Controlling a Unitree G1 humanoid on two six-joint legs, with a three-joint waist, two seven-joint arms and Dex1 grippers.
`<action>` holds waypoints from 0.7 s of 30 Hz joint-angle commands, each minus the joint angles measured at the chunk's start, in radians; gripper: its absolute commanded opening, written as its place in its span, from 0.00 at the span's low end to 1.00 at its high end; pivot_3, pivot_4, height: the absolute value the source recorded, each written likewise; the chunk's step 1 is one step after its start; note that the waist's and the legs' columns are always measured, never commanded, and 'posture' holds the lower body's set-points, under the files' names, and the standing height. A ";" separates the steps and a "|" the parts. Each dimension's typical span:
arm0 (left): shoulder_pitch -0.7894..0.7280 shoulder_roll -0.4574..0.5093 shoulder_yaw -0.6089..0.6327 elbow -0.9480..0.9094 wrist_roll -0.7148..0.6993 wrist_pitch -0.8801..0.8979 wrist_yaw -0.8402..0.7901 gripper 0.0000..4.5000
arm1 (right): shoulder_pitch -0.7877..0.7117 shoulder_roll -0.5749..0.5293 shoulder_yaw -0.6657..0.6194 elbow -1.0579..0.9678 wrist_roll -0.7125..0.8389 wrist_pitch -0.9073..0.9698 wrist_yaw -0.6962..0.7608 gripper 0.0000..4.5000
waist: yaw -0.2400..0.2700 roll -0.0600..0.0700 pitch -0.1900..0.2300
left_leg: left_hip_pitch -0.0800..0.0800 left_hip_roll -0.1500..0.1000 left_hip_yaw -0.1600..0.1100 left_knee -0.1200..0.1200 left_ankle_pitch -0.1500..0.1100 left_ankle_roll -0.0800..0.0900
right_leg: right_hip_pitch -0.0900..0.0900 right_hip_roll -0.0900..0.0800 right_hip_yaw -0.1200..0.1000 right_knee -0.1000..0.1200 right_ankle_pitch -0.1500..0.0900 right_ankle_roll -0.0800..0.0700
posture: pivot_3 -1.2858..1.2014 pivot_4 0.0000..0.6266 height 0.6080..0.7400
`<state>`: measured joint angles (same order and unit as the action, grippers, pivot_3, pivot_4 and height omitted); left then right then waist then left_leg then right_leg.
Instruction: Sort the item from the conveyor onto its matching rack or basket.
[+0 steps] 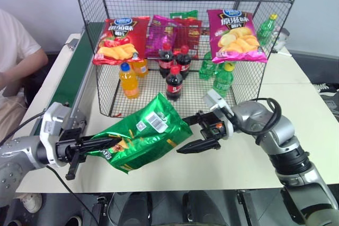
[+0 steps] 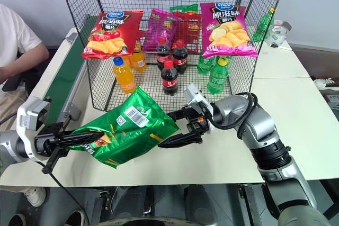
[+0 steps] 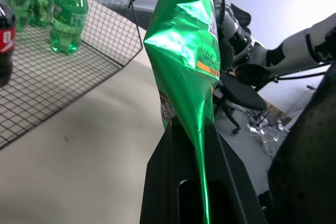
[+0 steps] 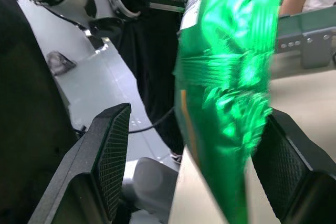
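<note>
- Held up above the near edge of the white table point(image 1: 296, 104), the green chip bag point(image 1: 143, 136) hangs level between the robot's two arms, off the conveyor point(image 1: 71, 72) at far left.
- The left gripper point(image 1: 79, 149) is clamped tight on the bag's one end; its black fingers point(image 3: 178, 182) pinch the foil seam.
- The right gripper point(image 1: 197, 130) stands with its jaws spread at the bag's other end, one pad point(image 4: 113, 150) well off the foil, the other point(image 4: 286, 161) just beside it; it grips nothing.
- Beyond, the rack point(image 1: 175, 41) holds soda bottles point(image 1: 175, 70) on its lower tier, with a red chip bag point(image 1: 119, 38) and a magenta chip bag point(image 1: 233, 35).
- Pick-up looks done; the handover to the right gripper is next.
</note>
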<state>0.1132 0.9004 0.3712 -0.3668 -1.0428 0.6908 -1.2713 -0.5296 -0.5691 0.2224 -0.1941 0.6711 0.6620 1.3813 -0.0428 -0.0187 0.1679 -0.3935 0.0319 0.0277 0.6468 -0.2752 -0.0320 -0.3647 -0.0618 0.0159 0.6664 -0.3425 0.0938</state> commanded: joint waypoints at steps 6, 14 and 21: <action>-0.022 -0.014 -0.006 -0.028 0.005 -0.006 0.001 0.00 | -0.020 0.038 0.034 -0.055 -0.007 -0.019 -0.005 0.75 | 0.000 0.000 0.000 | 0.000 0.000 0.000 -0.001 0.000 0.000 | 0.000 0.000 0.000 0.000 0.000 0.000 | 0.52 0.24 0.99; -0.041 -0.043 -0.016 -0.033 0.024 -0.008 0.033 0.00 | -0.031 0.061 0.057 -0.017 -0.028 -0.035 -0.014 0.56 | -0.001 0.000 0.000 | -0.001 0.000 0.000 -0.001 0.000 0.000 | -0.001 -0.001 0.000 -0.001 0.000 0.000 | 0.52 0.24 0.99; -0.096 -0.076 -0.011 -0.007 0.038 -0.026 0.089 0.00 | -0.037 0.058 0.068 0.023 -0.061 -0.069 0.004 0.01 | 0.000 0.000 0.000 | -0.002 0.000 0.000 -0.001 0.000 0.000 | -0.002 -0.001 0.000 -0.001 0.000 0.000 | 0.52 0.24 0.99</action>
<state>0.0363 0.8262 0.3356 -0.3714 -0.9940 0.6813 -1.2009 -0.5555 -0.5154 0.2886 -0.1689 0.6135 0.6173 1.3679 -0.0429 -0.0186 0.1680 -0.3953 0.0316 0.0276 0.6463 -0.2752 -0.0321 -0.3662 -0.0625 0.0157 0.6654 -0.3425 0.0936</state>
